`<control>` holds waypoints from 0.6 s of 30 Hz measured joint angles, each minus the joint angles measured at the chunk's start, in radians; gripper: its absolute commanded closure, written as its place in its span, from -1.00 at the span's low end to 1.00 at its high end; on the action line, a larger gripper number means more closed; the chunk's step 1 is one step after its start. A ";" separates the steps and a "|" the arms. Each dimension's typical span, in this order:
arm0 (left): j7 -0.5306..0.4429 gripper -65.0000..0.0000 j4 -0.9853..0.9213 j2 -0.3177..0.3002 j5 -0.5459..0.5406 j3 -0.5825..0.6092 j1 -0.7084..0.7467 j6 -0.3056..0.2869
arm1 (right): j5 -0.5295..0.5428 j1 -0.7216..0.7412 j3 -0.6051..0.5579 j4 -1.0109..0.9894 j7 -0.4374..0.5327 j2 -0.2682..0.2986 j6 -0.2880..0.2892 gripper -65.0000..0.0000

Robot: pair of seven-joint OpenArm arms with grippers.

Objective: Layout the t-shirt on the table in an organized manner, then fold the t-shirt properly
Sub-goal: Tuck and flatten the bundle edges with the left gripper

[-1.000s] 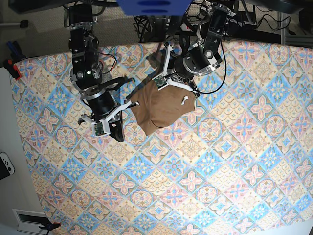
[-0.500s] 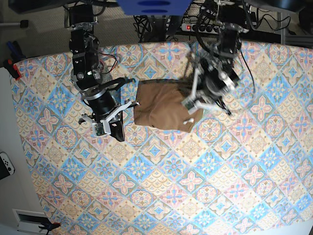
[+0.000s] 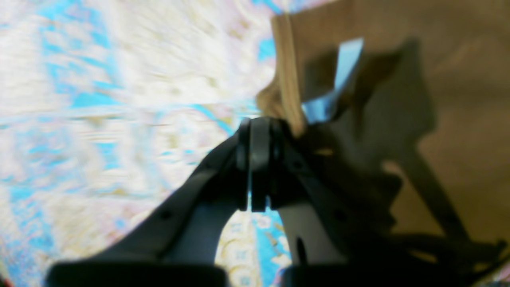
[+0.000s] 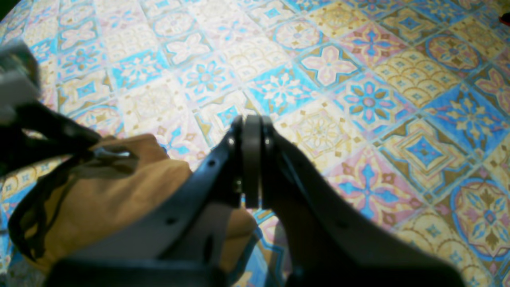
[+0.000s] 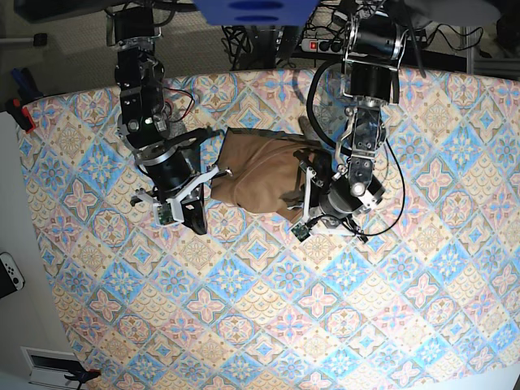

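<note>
The tan-brown t-shirt [image 5: 260, 171] lies rumpled on the patterned table [image 5: 325, 325], near its far middle. My left gripper [image 5: 298, 205] is at the shirt's near-right corner, shut on a bunched edge of the t-shirt [image 3: 438, 59]. In the left wrist view the fabric gathers at the closed tips of the left gripper [image 3: 259, 131]. My right gripper [image 5: 197, 223] hovers just left of the shirt, shut on nothing. In the right wrist view the right gripper [image 4: 251, 123] is over bare table [image 4: 358, 79], with the t-shirt [image 4: 119, 191] low on the left.
Cables and a power strip [image 5: 325, 45] run behind the table's far edge. A red-handled tool [image 5: 20, 114] lies off the table's left corner. A white game controller [image 5: 8, 275] sits on the pale surface to the left.
My left arm swung out to the right, then toward the near side, pulling the shirt's edge with it. The shirt now lies wider and flatter. The right arm has not moved.
</note>
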 measured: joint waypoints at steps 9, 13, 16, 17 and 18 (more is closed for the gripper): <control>0.142 1.00 0.362 -0.023 0.079 0.004 0.207 0.001 | 0.001 -0.002 0.000 0.000 -0.003 0.003 0.001 1.00; 0.238 1.00 0.433 -0.025 0.085 -0.003 0.301 0.001 | -0.001 -0.002 0.000 0.000 -0.004 0.003 0.000 1.00; 0.251 1.00 0.435 -0.025 0.084 0.002 0.359 0.001 | 0.000 -0.002 -0.003 0.000 -0.002 0.003 0.001 1.00; 0.249 1.00 0.435 -0.025 0.084 0.005 0.382 0.001 | 0.000 -0.003 -0.005 0.000 -0.003 0.003 0.000 1.00; 0.249 1.00 0.432 -0.025 0.082 0.018 0.396 0.000 | -0.001 -0.003 -0.005 0.000 -0.003 0.003 0.000 1.00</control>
